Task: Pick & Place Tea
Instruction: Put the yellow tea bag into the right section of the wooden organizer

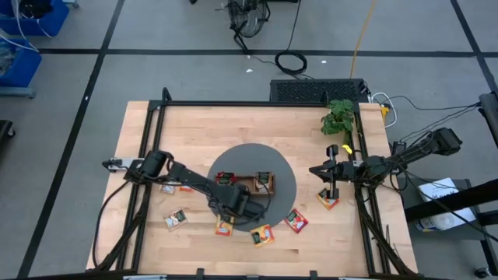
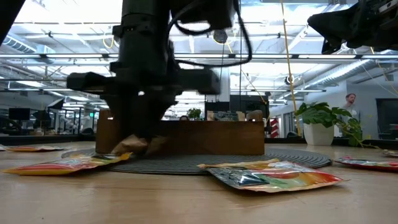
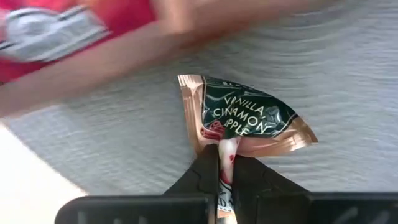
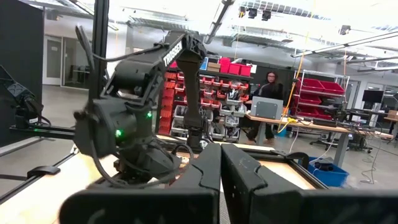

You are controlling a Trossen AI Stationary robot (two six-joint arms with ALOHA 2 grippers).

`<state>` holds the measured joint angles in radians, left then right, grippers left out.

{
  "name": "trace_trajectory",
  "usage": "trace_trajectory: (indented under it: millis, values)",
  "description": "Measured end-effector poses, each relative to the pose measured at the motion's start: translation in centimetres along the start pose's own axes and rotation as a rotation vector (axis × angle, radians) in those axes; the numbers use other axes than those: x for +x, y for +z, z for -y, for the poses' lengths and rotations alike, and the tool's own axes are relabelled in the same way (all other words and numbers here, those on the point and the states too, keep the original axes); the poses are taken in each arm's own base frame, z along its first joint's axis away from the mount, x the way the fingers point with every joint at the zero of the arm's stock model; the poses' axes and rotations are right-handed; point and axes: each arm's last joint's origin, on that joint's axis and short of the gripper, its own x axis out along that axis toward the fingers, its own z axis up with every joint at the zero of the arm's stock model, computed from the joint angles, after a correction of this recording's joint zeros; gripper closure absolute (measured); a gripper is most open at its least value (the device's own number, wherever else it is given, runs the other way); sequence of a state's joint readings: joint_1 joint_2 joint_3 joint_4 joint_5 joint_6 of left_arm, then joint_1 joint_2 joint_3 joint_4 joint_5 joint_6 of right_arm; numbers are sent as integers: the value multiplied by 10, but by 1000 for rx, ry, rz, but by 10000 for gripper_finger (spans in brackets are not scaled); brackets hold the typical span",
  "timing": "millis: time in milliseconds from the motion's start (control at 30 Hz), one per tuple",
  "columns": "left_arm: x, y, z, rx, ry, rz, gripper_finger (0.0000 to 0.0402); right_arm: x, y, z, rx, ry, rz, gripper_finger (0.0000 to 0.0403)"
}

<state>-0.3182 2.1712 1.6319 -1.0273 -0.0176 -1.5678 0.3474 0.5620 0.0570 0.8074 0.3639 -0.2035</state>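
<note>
My left gripper points down over the near left part of the round grey mat, just in front of the brown wooden tray. It is shut on a tea packet with dark green print and coppery edges. The tray holds a red packet and a dark one. More tea packets lie flat on the table near the front edge. At the table's right side my right gripper hangs shut in the air, holding nothing. My left gripper pinches the packet between its two fingers at one edge, where the foil is creased together. The fingers come from above, pointing down. The rest of the packet spreads out past the fingertips, bent up, at the level of the mat.
A potted plant stands at the far right of the table. One packet lies below my right gripper, another by the mat's near edge. A black frame rail runs along the far side. People show in the room behind.
</note>
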Motion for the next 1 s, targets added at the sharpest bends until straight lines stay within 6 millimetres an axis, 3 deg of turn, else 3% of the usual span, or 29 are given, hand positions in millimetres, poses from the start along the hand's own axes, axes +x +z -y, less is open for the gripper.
trace_trajectory:
  millis: [133, 300, 533, 767, 900, 1000]
  values:
    - [-21, -6, 10, 64, -51, 47, 385, 0, 0, 0, -1, 0, -2, 403]
    - [-61, -20, 22, 151, -123, 169, 385, 0, -1, 0, -4, 3, -12, 403]
    - [-112, -35, 28, 442, -144, 577, 385, 0, -2, 0, 22, 3, -17, 403]
    - [-109, -36, 37, 840, 101, 1021, 385, 0, 0, -2, 43, 44, 7, 403]
    - [-100, -17, 37, 847, 206, 1085, 367, 0, 8, -5, 73, 213, 114, 403]
    - [-91, 1, 37, 890, 285, 1068, 332, 1, 8, -3, 164, 117, 95, 403]
